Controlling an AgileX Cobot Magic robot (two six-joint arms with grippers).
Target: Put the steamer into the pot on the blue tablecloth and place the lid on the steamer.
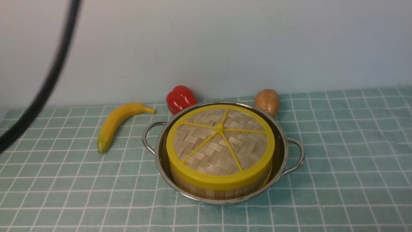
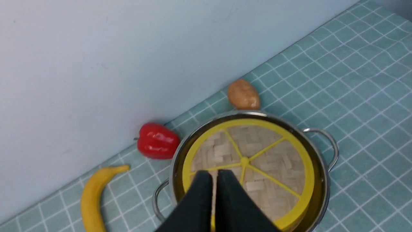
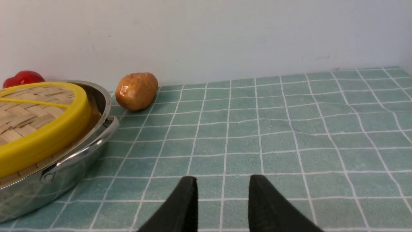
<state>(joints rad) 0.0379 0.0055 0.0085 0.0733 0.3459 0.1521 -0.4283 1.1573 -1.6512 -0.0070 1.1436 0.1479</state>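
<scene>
The lid lies flat, face up, capping the steamer in the pot.

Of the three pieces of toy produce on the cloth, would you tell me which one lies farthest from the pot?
The banana, lying alone to the pot's left. The red pepper and the brown potato both sit right against the pot's far rim.
</scene>
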